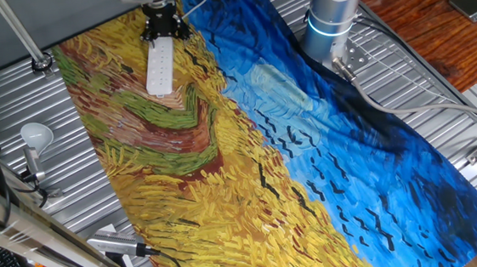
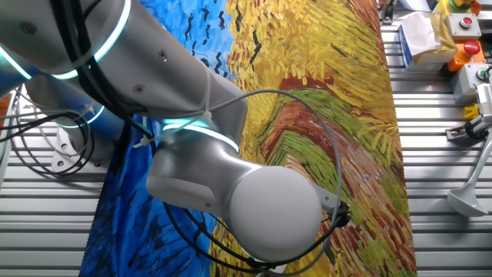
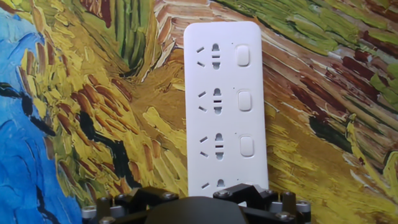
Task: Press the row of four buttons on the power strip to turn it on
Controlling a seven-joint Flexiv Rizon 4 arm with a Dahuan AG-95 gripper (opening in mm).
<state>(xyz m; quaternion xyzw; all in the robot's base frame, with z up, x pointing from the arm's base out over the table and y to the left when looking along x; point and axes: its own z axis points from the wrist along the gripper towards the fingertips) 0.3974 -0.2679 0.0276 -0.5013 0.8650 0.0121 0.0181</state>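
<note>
White power strip (image 3: 225,106) lies flat on painted cloth (image 3: 93,124), end effector (image 1: 165,28) above one end

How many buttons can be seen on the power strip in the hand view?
3. They run down the right side of the power strip: one near the top, one in the middle, one lower. A fourth may be hidden behind the gripper body at the bottom edge.

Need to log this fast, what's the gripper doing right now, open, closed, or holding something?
Gripper: open; it is above one end of the power strip, holding nothing visible, fingertips not shown.
</note>
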